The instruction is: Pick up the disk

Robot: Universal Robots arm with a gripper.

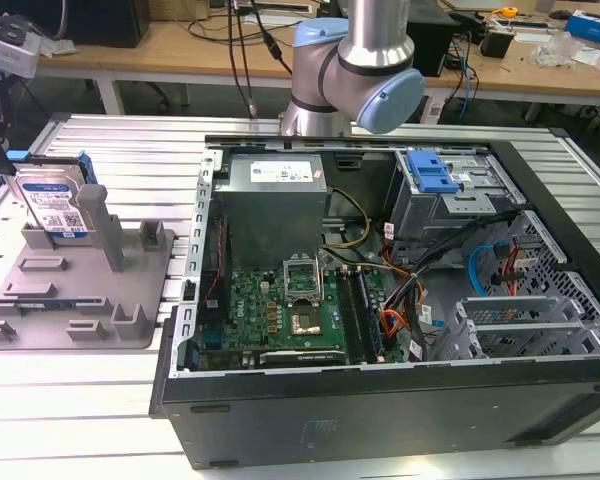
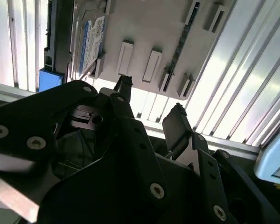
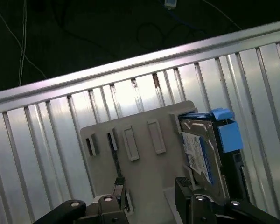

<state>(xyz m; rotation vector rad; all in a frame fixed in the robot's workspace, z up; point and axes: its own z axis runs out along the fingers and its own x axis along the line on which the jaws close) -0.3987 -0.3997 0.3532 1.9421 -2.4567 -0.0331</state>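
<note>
The disk (image 1: pixel 50 203) stands upright on edge at the back of the grey fixture (image 1: pixel 80 300), on the exterior view's left. It is silver with a white and blue label and blue side rails. The disk (image 3: pixel 203 151) and the fixture (image 3: pixel 144 163) show from above in the first wrist view. My gripper (image 3: pixel 150 187) hangs above the fixture's slots, beside the disk and apart from it. Its fingers are open with nothing between them. In the second wrist view the gripper (image 2: pixel 150 105) stands open too, with the disk (image 2: pixel 91 42) off to one side of it.
An open computer case (image 1: pixel 400 400) fills the exterior view's right, with a blue bracket (image 1: pixel 430 172) in its drive bay. The fixture and case rest on a ribbed aluminium table (image 1: pixel 70 400). The arm's base (image 1: pixel 350 70) rises behind the case. Workbenches with cables stand further back.
</note>
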